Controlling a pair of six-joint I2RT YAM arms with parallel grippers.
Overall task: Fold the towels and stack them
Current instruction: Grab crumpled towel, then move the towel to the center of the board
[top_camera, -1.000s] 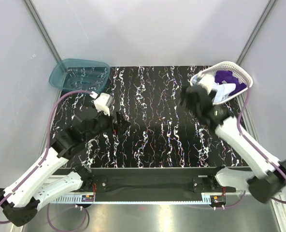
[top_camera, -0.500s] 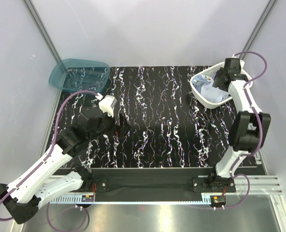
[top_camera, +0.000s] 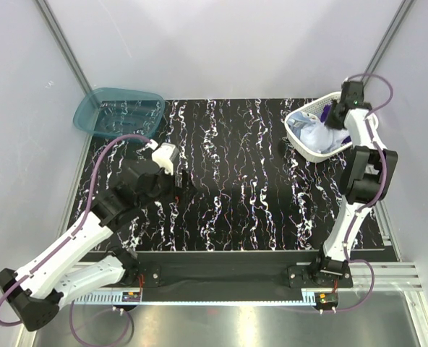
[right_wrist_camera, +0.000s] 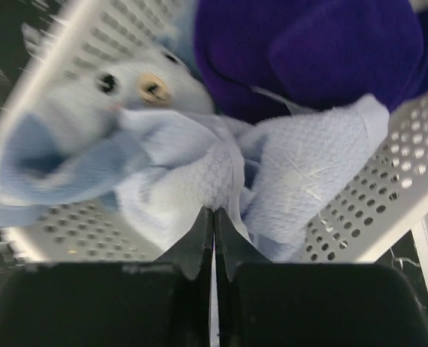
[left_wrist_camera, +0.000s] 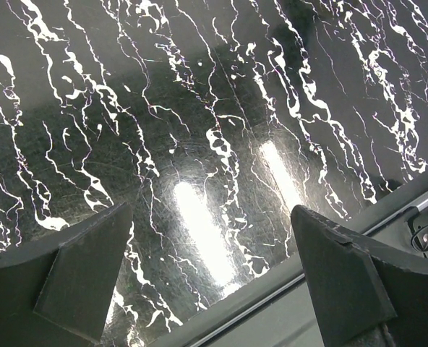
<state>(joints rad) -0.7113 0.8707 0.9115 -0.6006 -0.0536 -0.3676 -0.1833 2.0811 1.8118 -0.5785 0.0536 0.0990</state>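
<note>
In the right wrist view the white mesh basket point(right_wrist_camera: 409, 181) holds the three towels in a heap. The deep purple towel point(right_wrist_camera: 308, 50) lies at the top. The light blue towel point(right_wrist_camera: 120, 94) with the bear face lies at the left. The white waffle towel point(right_wrist_camera: 308, 173) lies in front, and my right gripper point(right_wrist_camera: 214, 211) is shut on a raised fold of it. From above, the right gripper point(top_camera: 335, 116) reaches into the basket point(top_camera: 301, 119) over the pale towels point(top_camera: 319, 136). My left gripper point(left_wrist_camera: 210, 282) hangs open over bare table, nothing between its fingers point(left_wrist_camera: 84, 267).
A teal translucent bin point(top_camera: 118, 113) stands at the table's far left corner. The black marble table point(top_camera: 236, 181) runs between bin and basket. The left gripper point(top_camera: 179, 186) hovers left of centre. Grey walls close in on both sides.
The right arm has swung from beside the basket to reach into it from the far right. Its jaws have gone from open to shut on the white towel. The left arm barely moved.
</note>
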